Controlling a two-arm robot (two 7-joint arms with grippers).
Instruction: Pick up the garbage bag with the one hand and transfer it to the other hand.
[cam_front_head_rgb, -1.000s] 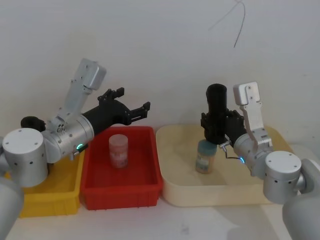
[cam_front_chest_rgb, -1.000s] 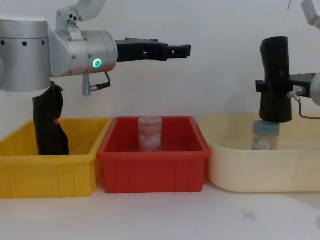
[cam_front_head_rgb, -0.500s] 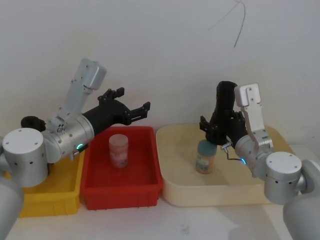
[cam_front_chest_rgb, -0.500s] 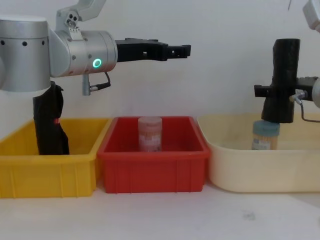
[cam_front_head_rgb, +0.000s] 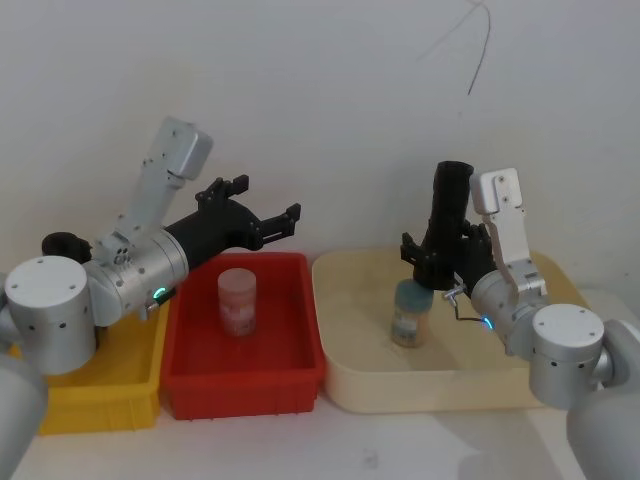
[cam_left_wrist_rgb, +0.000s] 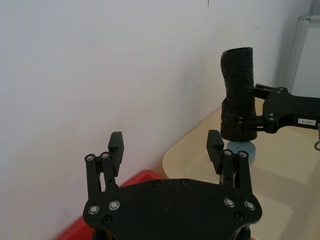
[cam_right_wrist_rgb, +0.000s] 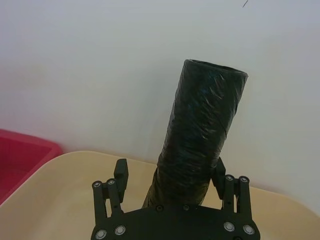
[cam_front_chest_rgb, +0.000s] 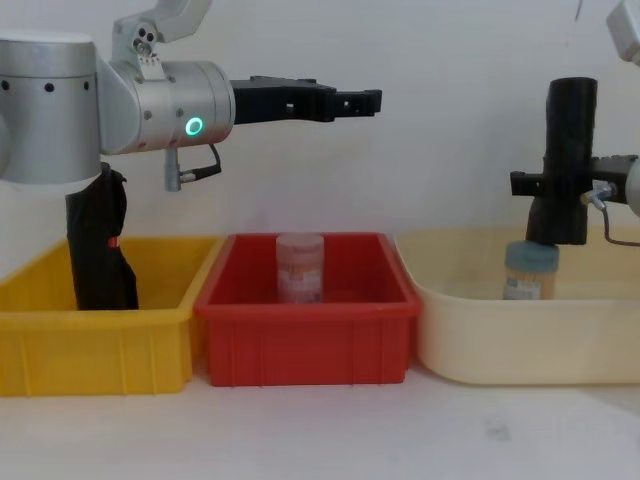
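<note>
The garbage bag (cam_front_head_rgb: 449, 214) is a black roll. It stands almost upright in the air, leaning a little, above the cream tub (cam_front_head_rgb: 345, 375). The right gripper (cam_front_head_rgb: 437, 262), on the arm with the blue light, is open around the lower part of the roll. 1 finger sits on each side of it, and most of the roll sticks up above the fingers. In the right wrist view, the roll (cam_right_wrist_rgb: 200, 132) rises from between the 2 fingers (cam_right_wrist_rgb: 120, 176) and tilts to one side. Just under the roll, a small jar with a blue-green lid (cam_front_head_rgb: 410, 314) stands in the tub.

The left gripper (cam_front_head_rgb: 266, 222), on the arm with the green light, hangs over the red bin (cam_front_head_rgb: 241, 382). Its jaws are spread wide with nothing between them. It is well apart from the roll. A pink jar (cam_front_head_rgb: 237, 300) stands in the red bin. A black bundle with a small red mark (cam_front_chest_rgb: 99, 240) stands in the yellow bin (cam_front_chest_rgb: 95, 350).
</note>
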